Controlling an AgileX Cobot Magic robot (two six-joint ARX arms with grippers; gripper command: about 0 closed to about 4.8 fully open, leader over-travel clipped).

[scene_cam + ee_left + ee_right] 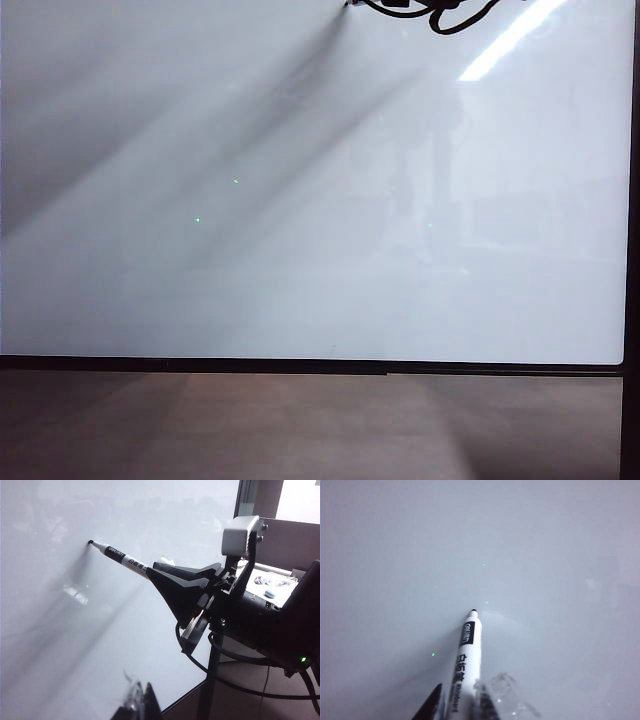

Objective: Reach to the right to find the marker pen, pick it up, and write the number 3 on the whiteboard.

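The whiteboard (300, 250) fills most of the exterior view, glossy white with a thin black frame. My right gripper (157, 572) is shut on the marker pen (120, 557), a white barrel with black print. Its dark tip rests against the whiteboard (60, 630). In the right wrist view the marker pen (467, 650) runs out from between the right gripper's (460, 697) fingers onto the whiteboard (545, 555). My left gripper (141, 696) hangs out of the exterior view, fingers together, holding nothing. The number 3 is out of view; I see no ink on the board.
The board's black frame (300, 365) runs above a brown surface (300, 430). Black cables (430, 12) of the right arm show at the exterior view's top edge. A black post (215, 680) and a cluttered desk (270, 585) stand beyond the board's edge.
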